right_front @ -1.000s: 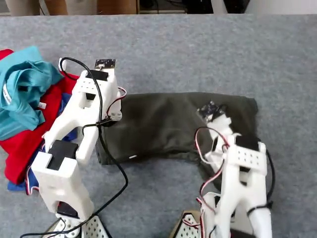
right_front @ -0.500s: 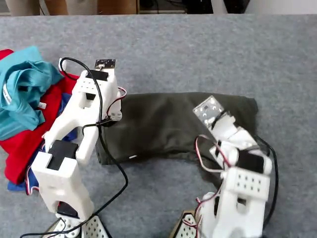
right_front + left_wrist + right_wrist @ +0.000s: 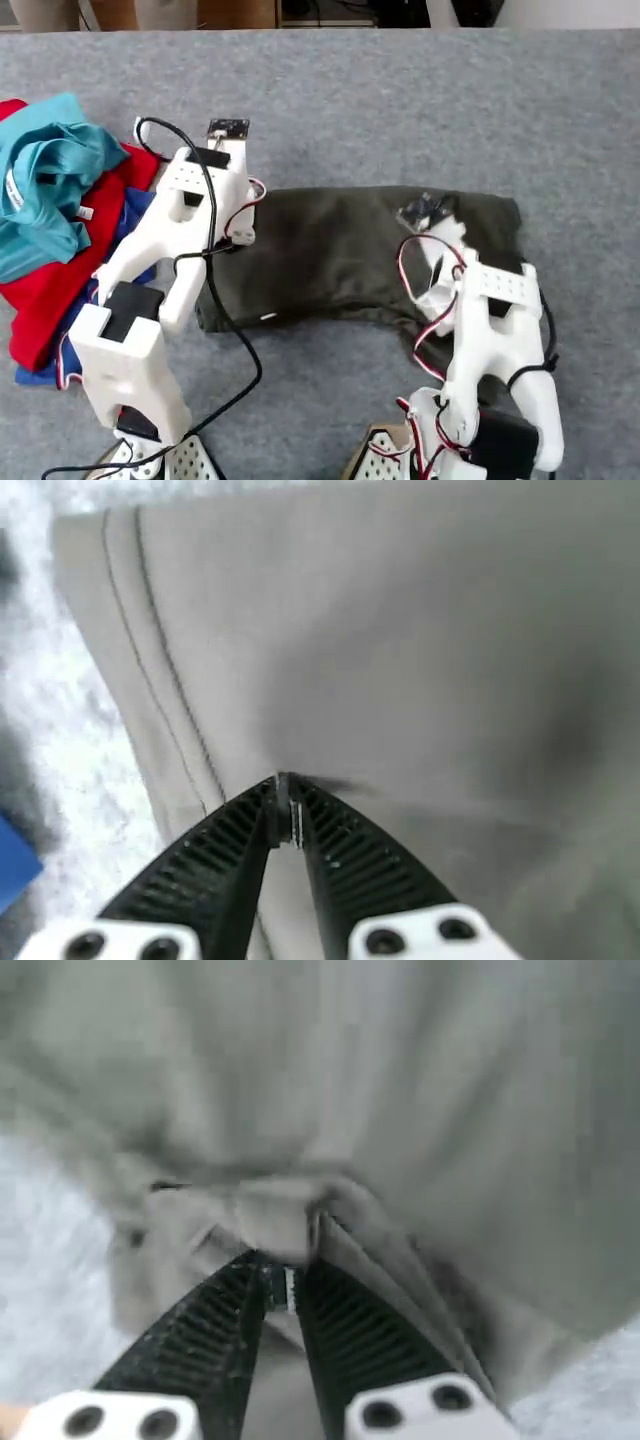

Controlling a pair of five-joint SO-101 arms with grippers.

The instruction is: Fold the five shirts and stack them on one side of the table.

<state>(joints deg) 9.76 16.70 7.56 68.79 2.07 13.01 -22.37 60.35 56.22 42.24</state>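
Left gripper (image 3: 283, 805) pinches the olive shirt (image 3: 330, 255) at its left hem, having nudged slightly rightward. Right gripper (image 3: 290, 1285), back down after lifting, clamps a bunched fold at the shirt's lower right. Shirt pile (image 3: 50, 200) sits left of it.

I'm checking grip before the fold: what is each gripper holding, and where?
Both hold the olive shirt: the left gripper pinches it beside the stitched hem, the right gripper a bunched fold near its edge.
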